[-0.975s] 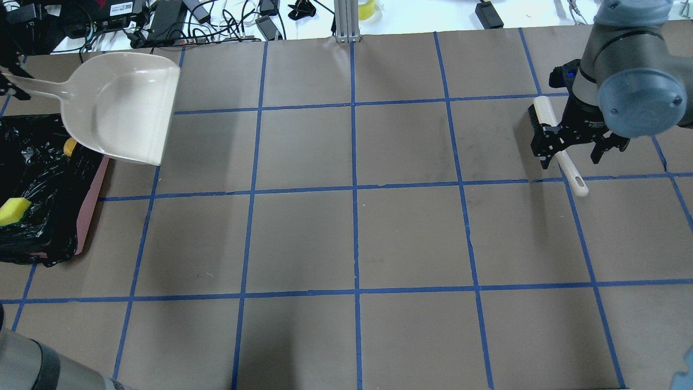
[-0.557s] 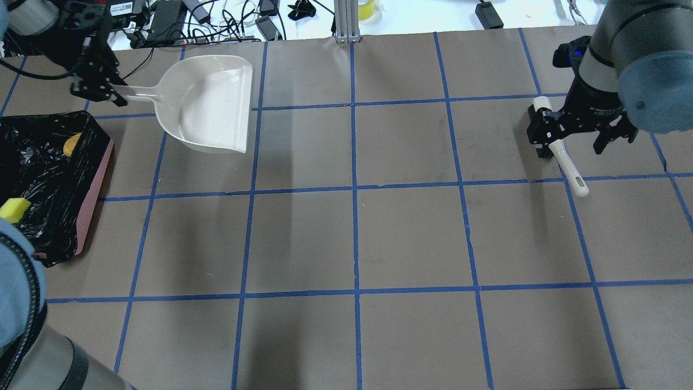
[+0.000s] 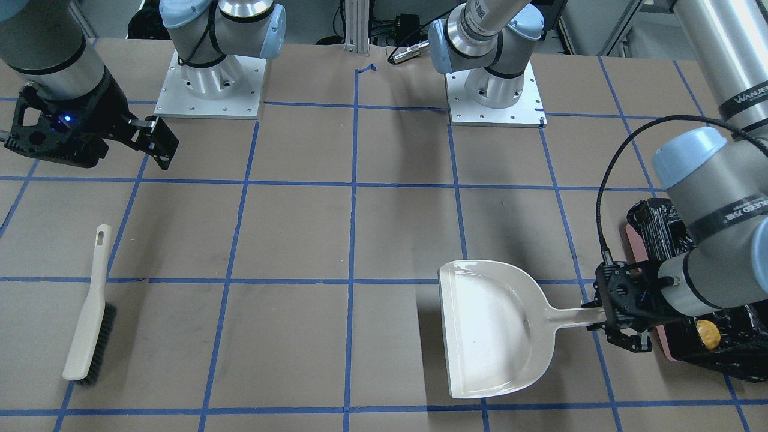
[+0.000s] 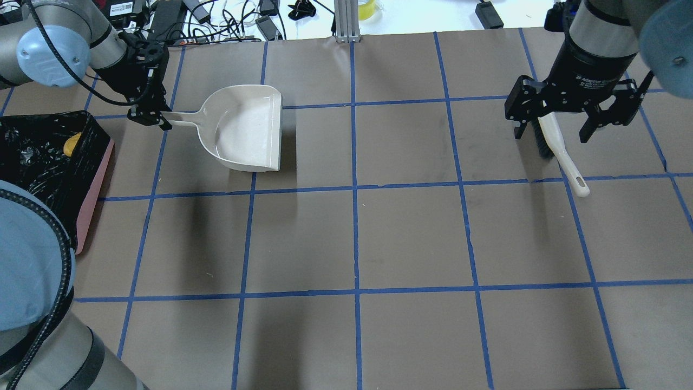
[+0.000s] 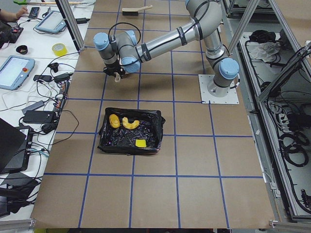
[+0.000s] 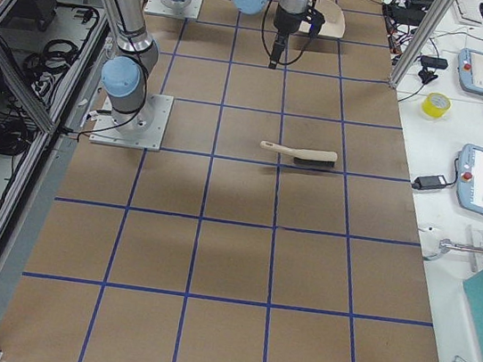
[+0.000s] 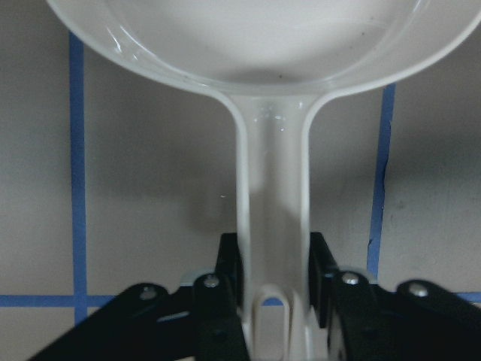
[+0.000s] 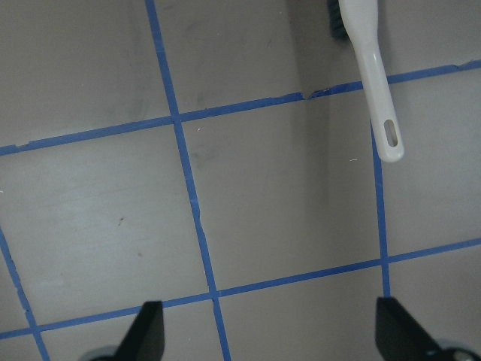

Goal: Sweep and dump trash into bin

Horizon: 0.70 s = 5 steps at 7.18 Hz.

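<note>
The bin (image 4: 92, 189) is a pink container lined with a black bag, at the table's left edge; it also shows in the exterior left view (image 5: 109, 145). Inside lie a golden-brown lump (image 5: 114, 121), a pale yellow rind slice (image 5: 130, 123) and a yellow-green sponge cube (image 5: 140, 143). My left gripper (image 4: 154, 118) is shut on the handle of the empty beige dustpan (image 4: 246, 130), held level, low over the table right of the bin. My right gripper (image 4: 552, 130) is open and empty, raised above the beige brush (image 4: 563, 157).
The brush lies flat on the table at the far right (image 3: 90, 312), bristles toward the table's far edge. Cables and power bricks (image 4: 178, 21) lie beyond the far edge. My left arm's elbow (image 4: 27, 260) covers part of the bin in the overhead view.
My left gripper has carried the dustpan from over the bin to the right and lowered it. My right gripper has lifted up and away from the brush, which stays on the table.
</note>
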{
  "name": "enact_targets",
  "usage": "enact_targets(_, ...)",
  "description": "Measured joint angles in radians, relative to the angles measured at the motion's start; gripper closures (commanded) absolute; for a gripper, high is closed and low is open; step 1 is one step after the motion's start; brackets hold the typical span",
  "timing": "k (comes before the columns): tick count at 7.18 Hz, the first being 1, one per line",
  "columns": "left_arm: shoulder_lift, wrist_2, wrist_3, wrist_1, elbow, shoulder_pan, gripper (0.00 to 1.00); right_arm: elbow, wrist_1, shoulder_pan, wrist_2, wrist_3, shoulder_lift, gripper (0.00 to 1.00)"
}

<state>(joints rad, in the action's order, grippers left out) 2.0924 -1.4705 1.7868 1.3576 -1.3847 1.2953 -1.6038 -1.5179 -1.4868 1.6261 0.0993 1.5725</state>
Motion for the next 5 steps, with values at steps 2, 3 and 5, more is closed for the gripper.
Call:
enact_targets(2,0.005,-0.005,0.016,-0.087,-0.062,0.004,0.79,-0.015,-0.003,-0.024,-0.005,0.018,0.013,0.00)
enact_targets(3,0.003,-0.006,0.023,-0.120,-0.092,0.006,0.35,-0.020,-0.007,-0.028,-0.005,0.019,0.015,0.00)
enact_targets(5,0.005,0.004,0.025,-0.149,-0.114,0.007,0.19,-0.024,-0.011,-0.030,-0.006,0.019,0.016,0.01)
